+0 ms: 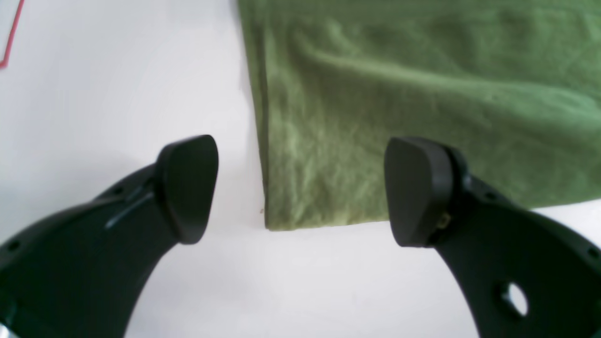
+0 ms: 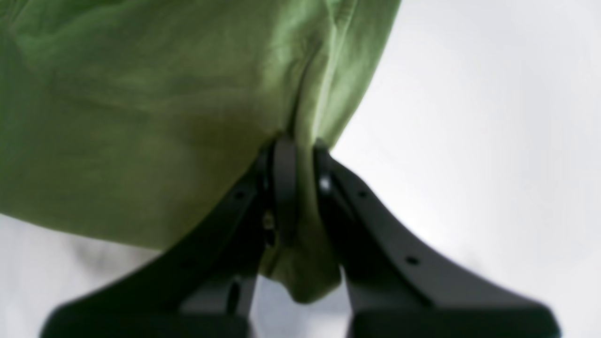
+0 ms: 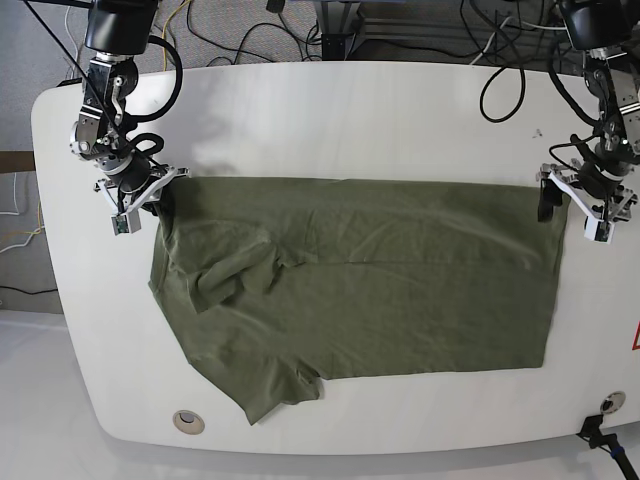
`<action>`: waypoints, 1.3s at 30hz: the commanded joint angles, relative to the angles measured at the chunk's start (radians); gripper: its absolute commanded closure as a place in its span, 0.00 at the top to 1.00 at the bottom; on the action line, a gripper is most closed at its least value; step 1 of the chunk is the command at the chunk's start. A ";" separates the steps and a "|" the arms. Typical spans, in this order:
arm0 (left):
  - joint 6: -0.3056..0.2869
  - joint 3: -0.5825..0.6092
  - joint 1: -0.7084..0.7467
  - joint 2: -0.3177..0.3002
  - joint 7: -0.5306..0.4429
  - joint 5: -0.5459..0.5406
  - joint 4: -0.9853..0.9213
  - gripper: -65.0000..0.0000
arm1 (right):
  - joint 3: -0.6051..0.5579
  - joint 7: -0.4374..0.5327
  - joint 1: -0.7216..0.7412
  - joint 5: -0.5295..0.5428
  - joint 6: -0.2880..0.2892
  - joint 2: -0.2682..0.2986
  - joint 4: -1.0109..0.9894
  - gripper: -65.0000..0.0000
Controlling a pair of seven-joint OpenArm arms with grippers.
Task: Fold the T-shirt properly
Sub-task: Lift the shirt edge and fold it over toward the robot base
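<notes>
The olive-green T-shirt (image 3: 380,290) lies spread on the white table (image 3: 330,110), with its straight hem at the right and a crumpled sleeve at the left. My right gripper (image 3: 158,196) is at the shirt's top-left corner. In the right wrist view the right gripper (image 2: 300,145) is shut on a pinched fold of the T-shirt (image 2: 141,117). My left gripper (image 3: 570,205) is at the top-right corner. In the left wrist view the left gripper (image 1: 300,192) is open, its fingers (image 1: 188,188) either side of the T-shirt (image 1: 399,84) corner, holding nothing.
Cables hang behind the table's far edge (image 3: 500,60). A round grommet (image 3: 185,422) sits near the front left edge and another (image 3: 610,403) at the front right. A red line (image 1: 11,37) marks the table beside the left gripper.
</notes>
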 commanded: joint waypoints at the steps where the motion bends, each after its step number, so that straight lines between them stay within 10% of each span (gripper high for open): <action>1: 0.004 -0.004 -0.035 -0.021 -0.024 -0.008 -0.015 0.81 | 0.003 -0.004 0.007 -0.009 -0.001 0.011 0.009 0.00; 11: 0.008 0.082 -0.090 -0.021 -0.025 -0.006 -0.173 0.76 | 0.000 -0.004 0.007 -0.006 -0.001 0.010 0.009 0.00; 18: 0.004 0.083 -0.082 -0.021 -0.024 -0.006 -0.179 0.00 | 0.000 -0.005 -0.025 -0.005 -0.001 0.010 0.028 0.00; 39: 0.002 -0.098 0.514 -0.024 -0.021 -0.009 0.193 0.00 | 0.067 -0.009 -0.513 -0.003 -0.001 0.011 0.383 0.00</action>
